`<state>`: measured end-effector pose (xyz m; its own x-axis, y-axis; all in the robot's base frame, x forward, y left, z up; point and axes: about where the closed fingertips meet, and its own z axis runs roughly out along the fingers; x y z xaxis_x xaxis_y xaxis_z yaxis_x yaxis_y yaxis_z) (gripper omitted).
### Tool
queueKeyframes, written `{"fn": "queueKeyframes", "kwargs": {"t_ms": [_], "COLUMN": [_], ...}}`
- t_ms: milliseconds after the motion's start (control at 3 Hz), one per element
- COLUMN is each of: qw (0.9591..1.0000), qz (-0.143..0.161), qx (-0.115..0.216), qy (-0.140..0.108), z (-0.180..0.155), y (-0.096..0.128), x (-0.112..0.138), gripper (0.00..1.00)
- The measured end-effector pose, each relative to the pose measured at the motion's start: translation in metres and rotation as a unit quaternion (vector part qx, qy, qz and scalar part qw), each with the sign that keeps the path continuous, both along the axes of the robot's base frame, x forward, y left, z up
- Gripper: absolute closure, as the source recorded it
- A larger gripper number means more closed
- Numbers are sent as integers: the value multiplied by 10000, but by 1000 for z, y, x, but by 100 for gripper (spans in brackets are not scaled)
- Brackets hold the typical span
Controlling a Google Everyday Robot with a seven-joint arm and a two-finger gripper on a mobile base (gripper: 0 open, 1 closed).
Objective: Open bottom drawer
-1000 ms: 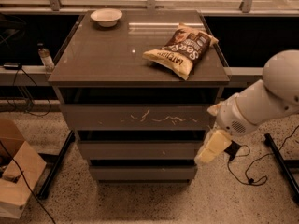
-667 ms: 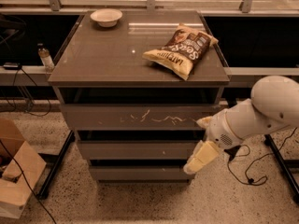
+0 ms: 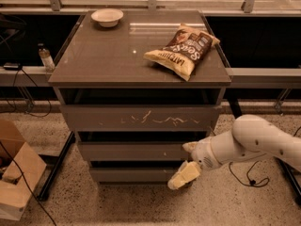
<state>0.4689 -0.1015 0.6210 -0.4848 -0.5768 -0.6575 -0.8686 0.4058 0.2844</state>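
The bottom drawer [image 3: 131, 174] is the slimmest of three grey-brown handleless fronts, plain and unmarked, low in the cabinet and closed flush. Above it sit the mid-sized front [image 3: 131, 150] with a small white speck and the tall front [image 3: 141, 118] with white scratches. My gripper [image 3: 182, 177], with cream-coloured fingers on a white arm, reaches in from the right and sits at the right end of the bottom drawer's front, near floor level.
On the cabinet top [image 3: 103, 55] lie a chip bag [image 3: 183, 50] and a white bowl [image 3: 107, 17]. A small bottle [image 3: 45, 57] stands on the left ledge. A cardboard box [image 3: 16, 182] and cables [image 3: 244, 173] lie on the speckled floor.
My arm has swung left and down. The gripper moved from beside the middle drawer's right edge to the bottom drawer's front.
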Motion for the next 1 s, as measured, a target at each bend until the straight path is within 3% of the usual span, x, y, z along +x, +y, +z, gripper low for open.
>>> {"fn": "queueKeyframes", "kwargs": {"t_ms": [333, 667, 1000], "qw": [9999, 9995, 9985], "qz": [-29, -172, -354], "qx": [80, -171, -153], "qy": [99, 214, 394], "z": [-14, -19, -47], "y": [2, -5, -10], "x": [0, -3, -6], "gripper": [0, 0, 0]}}
